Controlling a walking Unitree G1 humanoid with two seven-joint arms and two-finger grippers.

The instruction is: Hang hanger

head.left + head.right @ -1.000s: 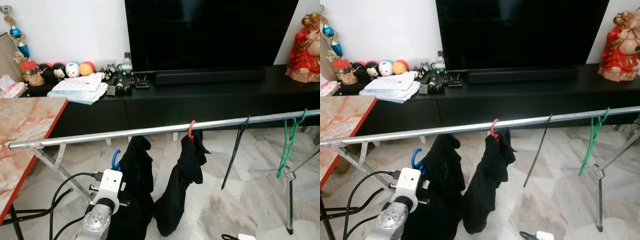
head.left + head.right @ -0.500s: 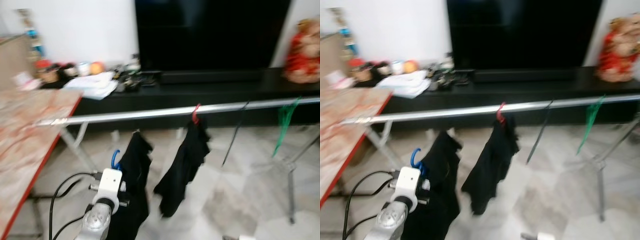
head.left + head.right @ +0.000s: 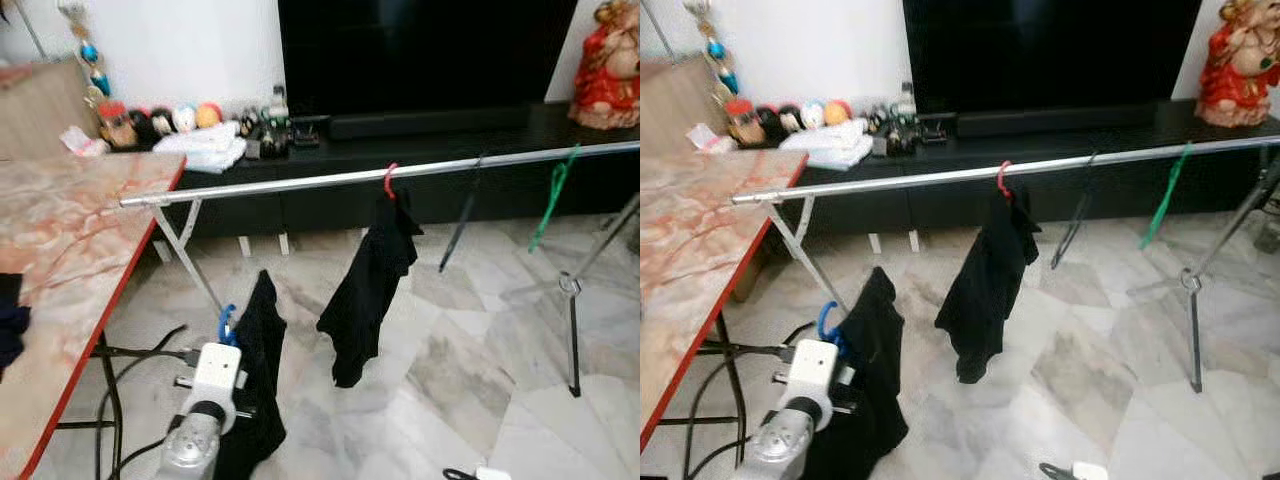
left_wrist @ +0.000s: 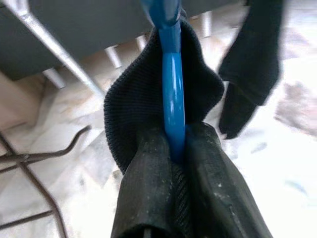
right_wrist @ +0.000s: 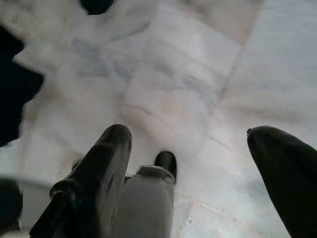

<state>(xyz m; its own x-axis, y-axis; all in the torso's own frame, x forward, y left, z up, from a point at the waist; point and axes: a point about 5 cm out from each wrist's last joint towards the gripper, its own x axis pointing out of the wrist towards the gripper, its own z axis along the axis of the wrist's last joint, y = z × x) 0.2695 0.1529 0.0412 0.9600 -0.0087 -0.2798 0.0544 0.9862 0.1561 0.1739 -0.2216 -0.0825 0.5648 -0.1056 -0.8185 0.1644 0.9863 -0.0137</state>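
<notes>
Hanger (image 4: pixel 171 94) in blue sits pinched between the two black fingers (image 4: pixel 148 198) of our left gripper (image 4: pixel 174 153), which are pressed together on its stem, and a dark garment (image 3: pixel 258 370) is draped over it and hangs down below the gripper. We hold it by the stem, just under the hook, probably so that the hook stays free above the fingers and can go over a bar. In the left eye view the blue hook (image 3: pixel 228 322) rises just above our left wrist, low in front of us.

The metal rail (image 3: pixel 330 181) of the drying rack lies ahead of the left gripper and higher than it, well apart, so we judge that the hanger is not yet hung and that the arm must still go up and forward. On the rail, beyond the gripper and toward our right, there is already a red hanger (image 3: pixel 388 180) with a black garment (image 3: pixel 368 290), then a thin black hanger (image 3: pixel 462 222), then a green hanger (image 3: pixel 548 198). The free part of the rail nearest our left gripper looks like the natural place for the blue hook.

Our right gripper (image 5: pixel 190 148) hangs idle with its fingers spread wide, pointing down at the marble floor (image 5: pixel 198 74). A worktop (image 3: pixel 60 240) with a red edge stands to the left of the left gripper.
</notes>
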